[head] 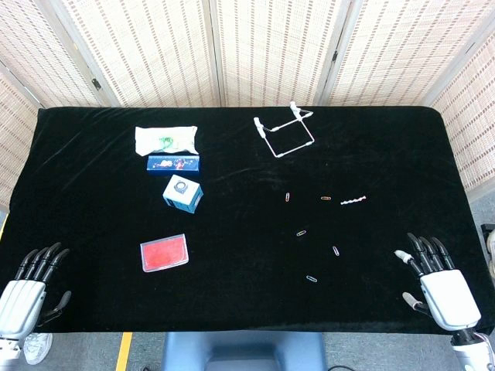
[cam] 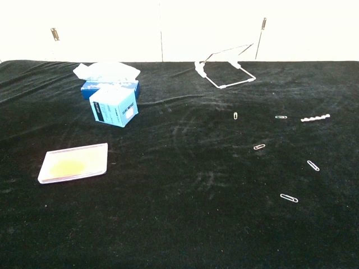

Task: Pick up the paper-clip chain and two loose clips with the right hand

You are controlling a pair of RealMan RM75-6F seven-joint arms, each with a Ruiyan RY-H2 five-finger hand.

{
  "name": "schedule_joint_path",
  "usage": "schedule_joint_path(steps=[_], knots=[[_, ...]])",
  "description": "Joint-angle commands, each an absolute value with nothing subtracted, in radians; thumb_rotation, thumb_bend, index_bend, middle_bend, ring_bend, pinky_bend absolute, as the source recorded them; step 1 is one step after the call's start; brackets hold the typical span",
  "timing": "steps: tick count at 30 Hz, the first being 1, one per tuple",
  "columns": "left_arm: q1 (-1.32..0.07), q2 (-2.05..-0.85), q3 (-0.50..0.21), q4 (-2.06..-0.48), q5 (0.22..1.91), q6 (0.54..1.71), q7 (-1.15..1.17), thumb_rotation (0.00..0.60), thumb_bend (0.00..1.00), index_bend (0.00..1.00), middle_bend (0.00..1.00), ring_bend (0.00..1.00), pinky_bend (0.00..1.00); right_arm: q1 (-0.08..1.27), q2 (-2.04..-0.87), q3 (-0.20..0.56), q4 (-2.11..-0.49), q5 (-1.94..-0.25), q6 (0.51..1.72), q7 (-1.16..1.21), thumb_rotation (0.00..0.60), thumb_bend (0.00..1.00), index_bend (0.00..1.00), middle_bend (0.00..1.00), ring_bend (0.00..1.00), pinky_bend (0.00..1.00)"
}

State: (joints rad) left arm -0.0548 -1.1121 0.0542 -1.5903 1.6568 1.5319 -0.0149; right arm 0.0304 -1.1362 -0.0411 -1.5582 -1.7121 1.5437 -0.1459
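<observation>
Two robot hands rest at the near edge of a desk (head: 93, 309) draped in black cloth, one at each near corner. Reading from the left: the left hand (head: 27, 294) sits at the near-left corner, fingers apart, holding nothing. Toward the far-left part of the desk lie a white packet (head: 165, 138), a dark blue box (head: 172, 163), a light blue cube box (head: 182, 193) and, nearer, a red card sleeve (head: 164, 253). A white wire stand (head: 283, 133) stands near the far edge, about mid-desk.

Right of centre, five loose clips are scattered well apart; their colours are too small to tell. The far-left clip (head: 288, 198) and the amber clip (head: 326, 199) lie farthest, the middle clip (head: 301, 232) nearer, then the near clip (head: 312, 278) and the right clip (head: 336, 250). The paper-clip chain (head: 353, 201) lies just right of the amber clip, its long axis running left to right, roughly parallel to the desk's far edge, right end tipped slightly away.

The right hand (head: 437, 282) waits at the near-right corner, fingers spread and empty.

Likely risks: the clips lie flat on soft cloth, so fingertips may slide over them or pinch fabric instead. The limp chain could slip out of the hand if held by one end. Holding the chain while gathering two more clips may loosen the grip on it.
</observation>
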Motion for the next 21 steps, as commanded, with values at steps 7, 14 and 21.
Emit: schedule_joint_path(steps=[7,14,21], knots=[[-0.056,-1.115,0.054,-1.59,1.654,1.527,-0.008,0.6,0.45,0.0,0.0,0.0,0.0,0.032,-1.131,-0.037,-1.558,-1.703,1.542,-0.133,0.6,0.16,0.22,0.0,0.0,0.0],[-0.064,-1.115,0.052,-1.59,1.642,1.507,-0.007,0.6,0.45,0.0,0.0,0.0,0.0,0.068,-1.125,-0.015,-1.559,-1.674,1.492,-0.097,0.6,0.16,0.22,0.0,0.0,0.0],[-0.06,-1.112,0.05,-1.59,1.646,1.521,-0.021,0.6,0.45,0.0,0.0,0.0,0.0,0.199,-1.11,0.062,-1.567,-1.598,1.324,-0.09,0.6,0.17,0.33,0.0,0.0,0.0]])
